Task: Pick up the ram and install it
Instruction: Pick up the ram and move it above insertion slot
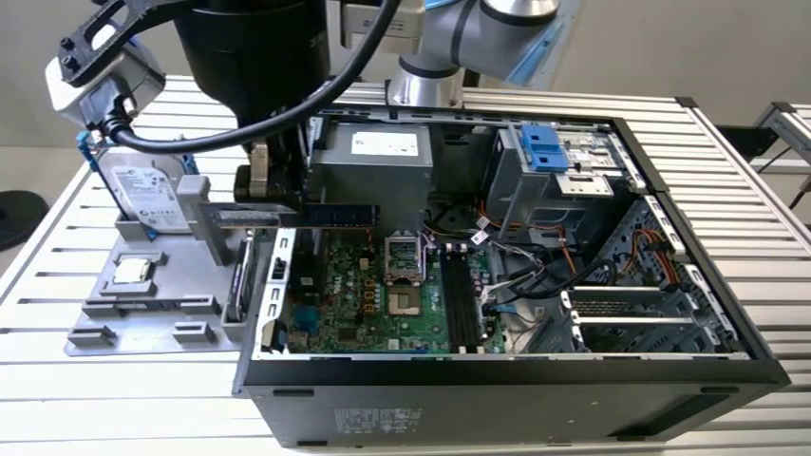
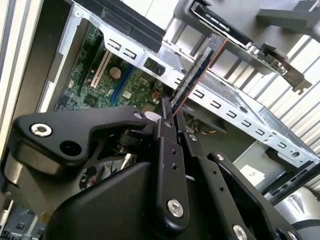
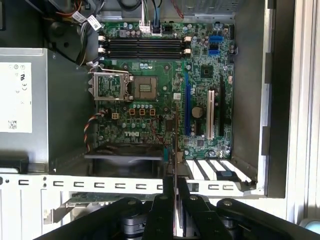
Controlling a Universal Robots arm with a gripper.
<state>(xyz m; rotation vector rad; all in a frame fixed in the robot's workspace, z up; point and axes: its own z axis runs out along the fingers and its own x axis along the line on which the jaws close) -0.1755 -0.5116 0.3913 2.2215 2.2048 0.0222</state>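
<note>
The ram is a long dark blue-green stick that hangs level above the open computer case's wall on the exterior view's left. My gripper is shut on its middle. In the second wrist view the ram juts out from between the black fingers of the gripper. In the first wrist view the ram appears edge-on above the gripper, over the case's rear wall. The black memory slots lie at the motherboard's far side, with slots beside the processor socket.
The open computer case lies on a slatted table. A grey fixture on the exterior view's left holds a silver hard drive and a processor chip. An upright card with a metal bracket stands nearby. The power supply and cables crowd the case.
</note>
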